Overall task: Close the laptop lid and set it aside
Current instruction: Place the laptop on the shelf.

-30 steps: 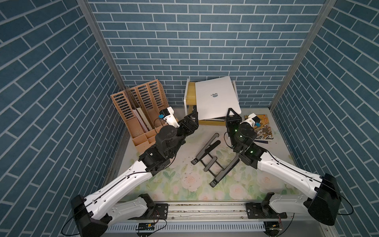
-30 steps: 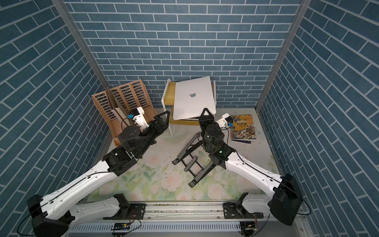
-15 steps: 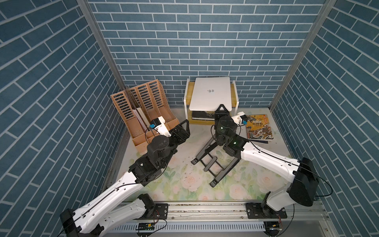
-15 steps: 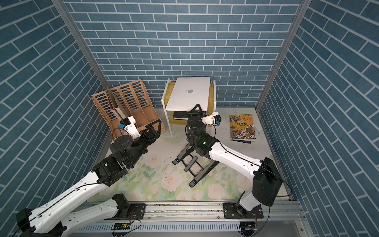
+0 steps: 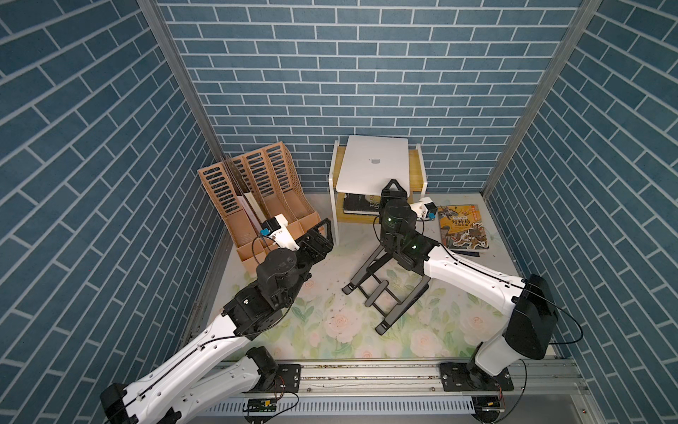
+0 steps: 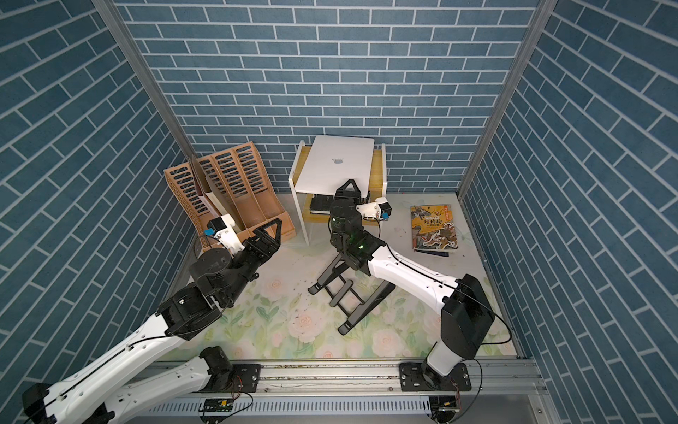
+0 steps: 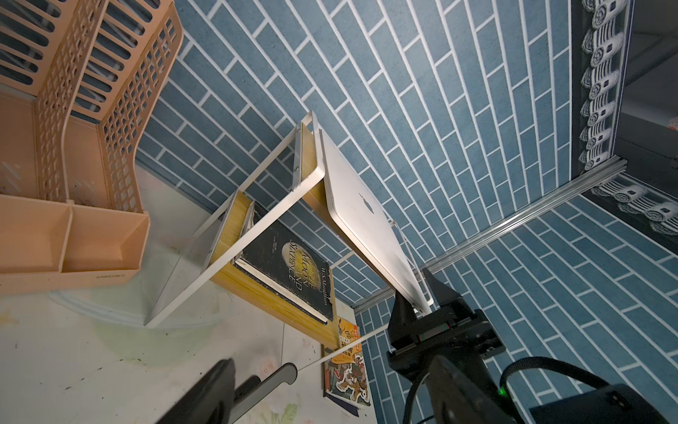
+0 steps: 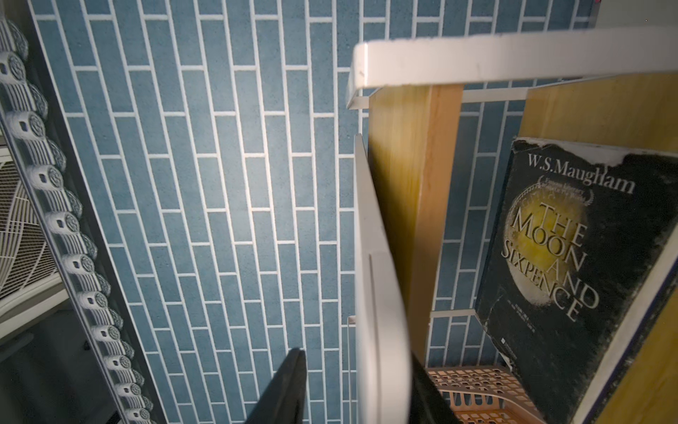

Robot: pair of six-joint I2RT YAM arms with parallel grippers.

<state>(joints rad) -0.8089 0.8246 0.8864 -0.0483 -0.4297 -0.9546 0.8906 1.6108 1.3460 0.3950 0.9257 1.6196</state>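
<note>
Right end effector point(image 8: 357, 361) straddles laptop point(image 8: 378, 286) edge; visibly loose (top views hide this).

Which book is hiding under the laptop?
The black book with the yellow moon, lying on the lower board of the shelf below the laptop. The colourful book lies out on the flowery mat instead.

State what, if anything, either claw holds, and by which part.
Nothing is clamped: the right claw straddles the laptop at its near edge, gap showing; the left claw is open, empty.
</note>
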